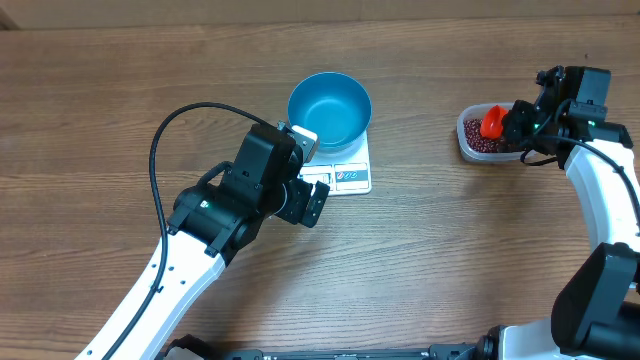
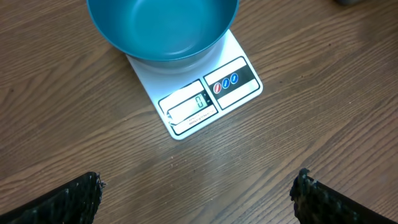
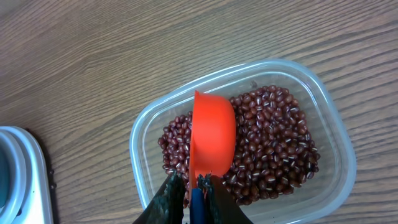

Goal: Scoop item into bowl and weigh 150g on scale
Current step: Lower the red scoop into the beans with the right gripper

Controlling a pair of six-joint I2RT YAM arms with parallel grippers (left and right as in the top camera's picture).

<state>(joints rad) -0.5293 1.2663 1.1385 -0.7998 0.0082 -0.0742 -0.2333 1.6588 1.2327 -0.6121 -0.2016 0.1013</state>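
Gripping the handle of the orange plastic scoop (image 3: 213, 134), the right gripper (image 3: 193, 196) hangs over small red-brown beans (image 3: 273, 143) in a clear plastic tub (image 3: 339, 134). Best to dig deep and lift level. The left gripper (image 2: 196, 190) gapes wide near the round blue bowl (image 1: 330, 108) on the flat white scale (image 1: 352, 178).

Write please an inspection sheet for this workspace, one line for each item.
Surface: wooden table, brown grain.
Job's things: blue bowl, empty, stands on the white scale; beans lie in the clear tub.
Clutter: nothing seen.
Grippers: left gripper open, holding nothing, near the scale; right gripper shut on the orange scoop over the beans.
Cables: black cable loops from the left arm.
Surroundings: nothing seen.
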